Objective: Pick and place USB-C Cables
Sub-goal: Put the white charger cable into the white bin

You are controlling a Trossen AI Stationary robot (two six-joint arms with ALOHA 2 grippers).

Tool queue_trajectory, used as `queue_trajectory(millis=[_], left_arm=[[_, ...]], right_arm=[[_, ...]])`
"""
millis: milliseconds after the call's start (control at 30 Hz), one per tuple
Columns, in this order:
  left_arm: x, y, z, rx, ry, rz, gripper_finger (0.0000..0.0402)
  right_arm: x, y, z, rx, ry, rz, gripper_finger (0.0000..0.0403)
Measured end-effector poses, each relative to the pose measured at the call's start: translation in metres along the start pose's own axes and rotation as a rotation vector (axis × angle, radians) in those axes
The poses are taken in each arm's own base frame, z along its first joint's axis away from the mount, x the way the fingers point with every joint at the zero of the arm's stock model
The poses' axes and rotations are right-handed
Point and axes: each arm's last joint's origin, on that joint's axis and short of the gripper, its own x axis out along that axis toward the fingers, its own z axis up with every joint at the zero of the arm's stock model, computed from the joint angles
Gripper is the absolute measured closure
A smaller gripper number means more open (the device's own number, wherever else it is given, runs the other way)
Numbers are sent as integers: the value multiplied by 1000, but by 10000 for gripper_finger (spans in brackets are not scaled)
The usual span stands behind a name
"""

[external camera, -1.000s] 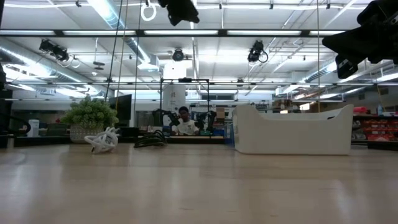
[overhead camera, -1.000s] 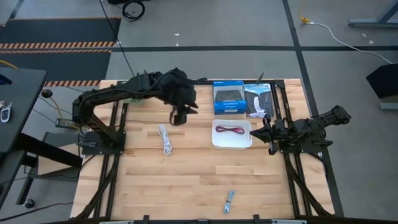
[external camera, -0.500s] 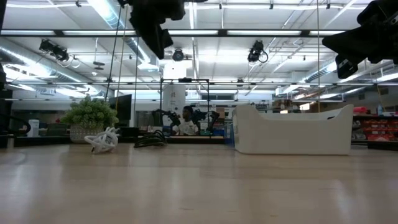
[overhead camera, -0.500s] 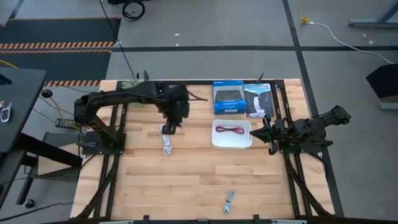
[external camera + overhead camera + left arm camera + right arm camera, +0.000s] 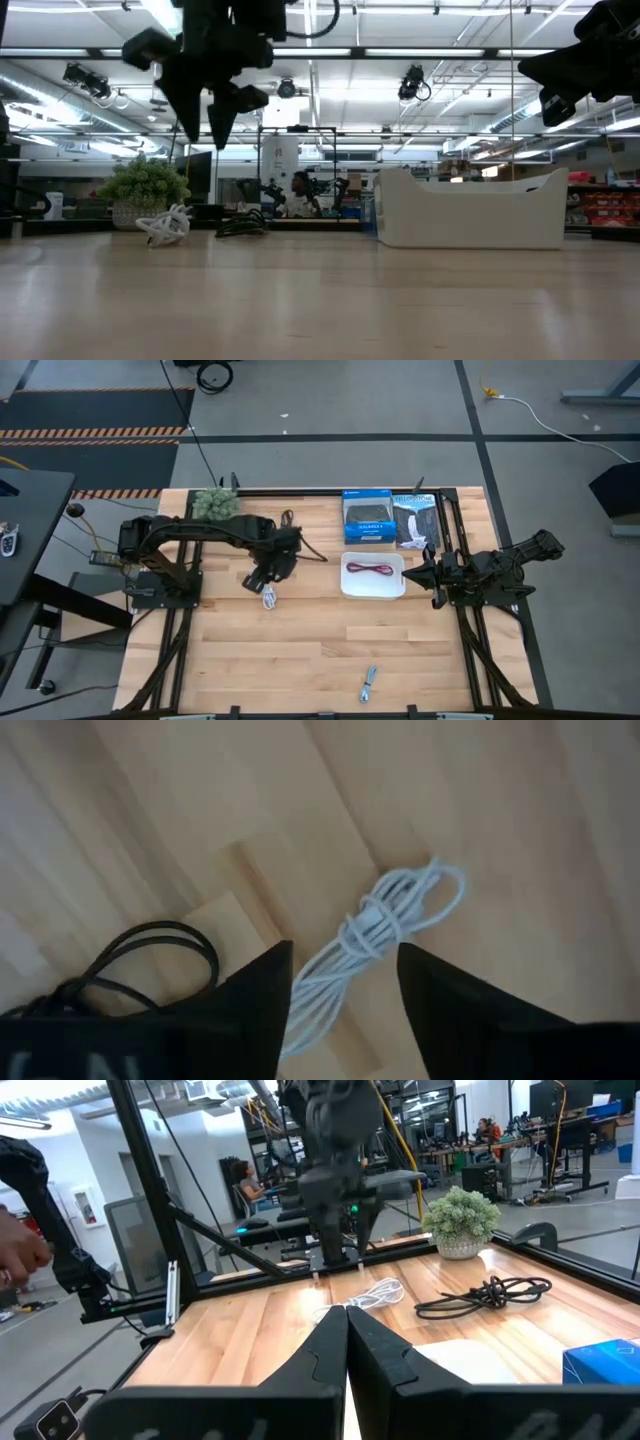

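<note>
My left gripper (image 5: pixel 259 578) (image 5: pixel 340 955) is open and hangs in the air above the far end of the white cable bundle (image 5: pixel 268 596) (image 5: pixel 378 920), which lies flat on the table between its fingers in the left wrist view. In the low view the left gripper (image 5: pixel 213 120) is well above the white cable (image 5: pixel 165 225). The black cable (image 5: pixel 303 540) (image 5: pixel 130 965) lies on the table just beyond. The red cable (image 5: pixel 372 570) rests inside the white tray (image 5: pixel 349 588). The grey-silver cable (image 5: pixel 368 684) lies near the table's near edge. My right gripper (image 5: pixel 422 573) (image 5: pixel 347 1325) is shut and waits right of the tray.
A blue box (image 5: pixel 367 517) and a black box (image 5: pixel 415 520) lie at the far edge behind the tray. A fuzzy green clump (image 5: pixel 215 503) stands at the far left. Bare wood spreads across the table's middle and near half. A person sits in the room beyond the table (image 5: pixel 297 195).
My left gripper has swung from high up near the tray toward the table's left and near side and come down over the white cable. The black cable, covered by the arm before, now shows in the high view.
</note>
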Motion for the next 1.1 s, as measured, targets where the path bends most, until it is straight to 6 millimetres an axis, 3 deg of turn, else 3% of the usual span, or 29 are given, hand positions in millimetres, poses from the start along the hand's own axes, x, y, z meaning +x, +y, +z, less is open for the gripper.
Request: queue_trajectory(millis=[133,400,800,933,1100], left_arm=[[22,-8,-8,103,67,5,194],[54,-22,-18,315,114,5,202],[85,-33,-33,374,139,35,202],[92,-37,-40,412,163,9,221],[93,-38,-42,415,165,8,272]], right_arm=[[0,0,0,0,0,0,389],[0,0,0,0,0,0,389],[0,0,0,0,0,0,389],[0,0,0,0,0,0,389],[0,0,0,0,0,0,389]])
